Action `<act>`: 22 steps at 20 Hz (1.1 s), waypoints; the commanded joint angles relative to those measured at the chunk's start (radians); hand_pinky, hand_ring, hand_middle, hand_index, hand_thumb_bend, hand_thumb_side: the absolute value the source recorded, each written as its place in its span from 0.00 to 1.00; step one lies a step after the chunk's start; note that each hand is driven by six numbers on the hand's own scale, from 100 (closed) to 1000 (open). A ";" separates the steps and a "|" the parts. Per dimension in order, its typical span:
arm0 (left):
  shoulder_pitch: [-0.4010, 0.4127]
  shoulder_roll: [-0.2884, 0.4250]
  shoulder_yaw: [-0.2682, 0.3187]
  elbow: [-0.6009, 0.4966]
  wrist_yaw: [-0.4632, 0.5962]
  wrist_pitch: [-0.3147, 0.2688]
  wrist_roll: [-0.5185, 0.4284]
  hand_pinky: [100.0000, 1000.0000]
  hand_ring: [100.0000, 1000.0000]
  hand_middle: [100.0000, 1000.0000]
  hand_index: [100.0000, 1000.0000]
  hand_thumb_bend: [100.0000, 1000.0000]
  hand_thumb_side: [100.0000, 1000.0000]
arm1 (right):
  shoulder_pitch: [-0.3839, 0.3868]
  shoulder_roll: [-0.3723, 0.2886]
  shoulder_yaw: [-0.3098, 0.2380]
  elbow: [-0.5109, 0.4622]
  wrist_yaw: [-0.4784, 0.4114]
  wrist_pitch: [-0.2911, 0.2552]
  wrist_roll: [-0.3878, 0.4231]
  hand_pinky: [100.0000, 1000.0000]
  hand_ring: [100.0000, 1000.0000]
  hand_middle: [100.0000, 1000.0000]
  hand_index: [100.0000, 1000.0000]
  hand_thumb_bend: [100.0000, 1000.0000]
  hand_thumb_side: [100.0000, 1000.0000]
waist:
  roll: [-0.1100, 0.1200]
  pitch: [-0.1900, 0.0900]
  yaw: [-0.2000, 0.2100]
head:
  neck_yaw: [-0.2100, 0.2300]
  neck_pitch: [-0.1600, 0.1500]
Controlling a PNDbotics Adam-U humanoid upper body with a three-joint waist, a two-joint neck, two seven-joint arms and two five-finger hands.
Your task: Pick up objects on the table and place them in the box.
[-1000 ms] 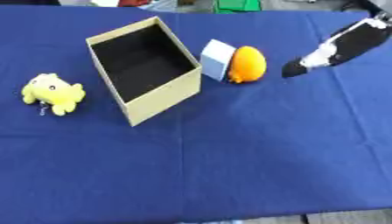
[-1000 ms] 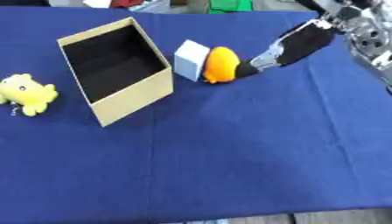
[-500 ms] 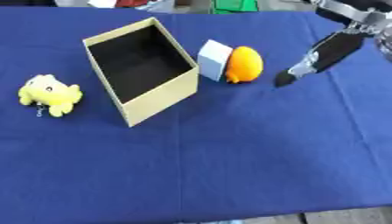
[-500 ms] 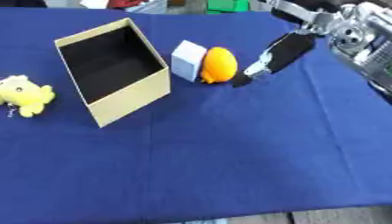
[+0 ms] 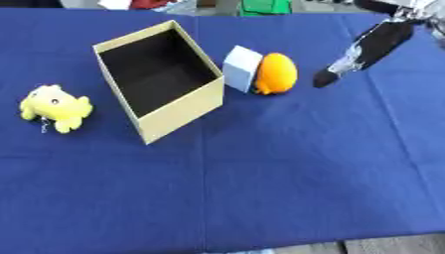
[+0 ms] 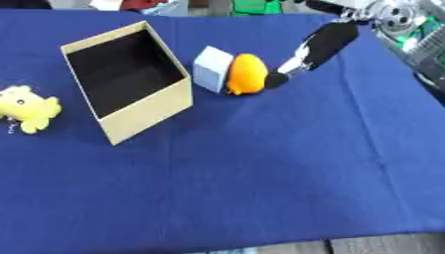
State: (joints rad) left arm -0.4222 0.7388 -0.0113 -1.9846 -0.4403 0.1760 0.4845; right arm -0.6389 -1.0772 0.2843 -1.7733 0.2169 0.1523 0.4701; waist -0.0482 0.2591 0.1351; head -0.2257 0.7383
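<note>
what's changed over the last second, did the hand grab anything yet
Nothing is grabbed. The black right hand, fingers straight, has come down and leftward toward the orange rounded toy, without clearly touching it. The pale blue cube, open cardboard box and yellow plush toy lie as before.

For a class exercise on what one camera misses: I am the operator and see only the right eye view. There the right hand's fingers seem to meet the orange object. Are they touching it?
Observer: No. In the left eye view, blue cloth shows between the right hand and the orange object.
Operator: The yellow toy runs to my left edge. Is anything beyond it?
Observer: The left eye view shows the yellow toy whole, apart from the box, with only cloth to its left.
</note>
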 commanded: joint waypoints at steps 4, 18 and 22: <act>-0.008 0.032 0.008 -0.015 -0.001 0.000 -0.002 0.61 0.86 0.79 0.86 0.63 1.00 | -0.021 -0.019 -0.036 -0.009 -0.003 0.004 0.048 0.92 0.95 0.90 0.97 0.91 0.50 | 0.003 -0.019 -0.002 | 0.002 0.006; -0.024 0.024 0.007 -0.015 0.002 -0.002 0.001 0.60 0.87 0.78 0.84 0.60 1.00 | -0.124 0.108 0.024 0.205 -0.129 0.097 0.078 0.90 0.93 0.89 0.96 0.83 0.32 | 0.000 -0.009 0.015 | 0.003 0.001; -0.024 0.024 0.007 -0.015 0.002 -0.002 0.002 0.60 0.87 0.78 0.84 0.60 1.00 | -0.129 0.111 0.028 0.223 -0.133 0.085 0.075 0.90 0.93 0.89 0.96 0.83 0.32 | 0.000 -0.009 0.014 | 0.004 0.001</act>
State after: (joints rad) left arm -0.4343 0.7388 -0.0139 -1.9846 -0.4391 0.1757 0.4852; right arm -0.7488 -0.9441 0.3213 -1.5542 0.0934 0.2415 0.5476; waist -0.0518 0.2687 0.1503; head -0.2227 0.7382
